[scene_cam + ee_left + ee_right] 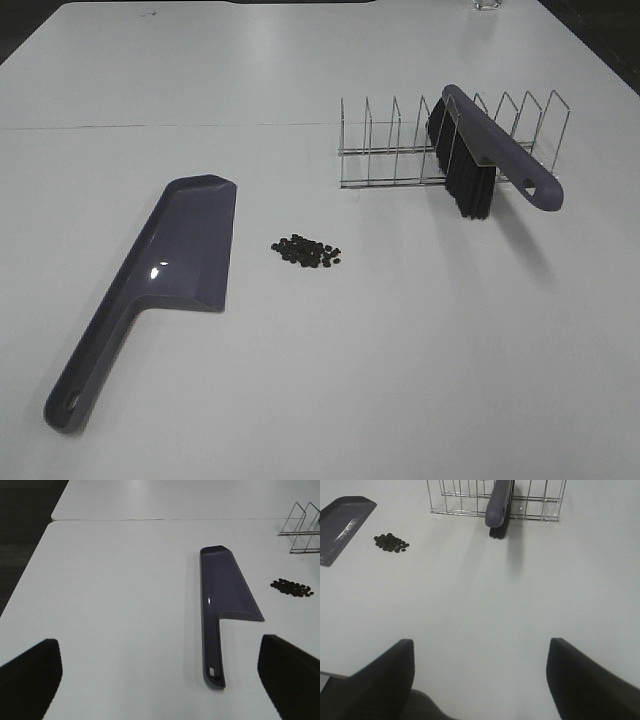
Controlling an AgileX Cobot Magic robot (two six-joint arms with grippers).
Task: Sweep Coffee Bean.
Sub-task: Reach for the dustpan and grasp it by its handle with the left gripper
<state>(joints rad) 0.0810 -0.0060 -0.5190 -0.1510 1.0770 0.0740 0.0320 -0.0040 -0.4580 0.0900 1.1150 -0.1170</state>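
Observation:
A small cluster of dark coffee beans [307, 251] lies on the white table [400, 350], also seen in the left wrist view [292, 587] and the right wrist view [391, 542]. A purple-grey dustpan [160, 280] [222, 600] [340, 527] lies flat to the left of the beans. A purple-grey brush [490, 160] [499, 507] with black bristles leans in a wire rack [400, 150]. My left gripper [160, 675] is open, hovering near the dustpan's handle end. My right gripper [480, 680] is open above bare table, well short of the brush. Neither gripper shows in the exterior high view.
The wire rack [470, 500] [302, 527] stands behind and right of the beans. A seam [150, 127] runs across the table behind the dustpan. A clear object [487, 4] sits at the far edge. The table's left edge [30, 575] drops to dark floor.

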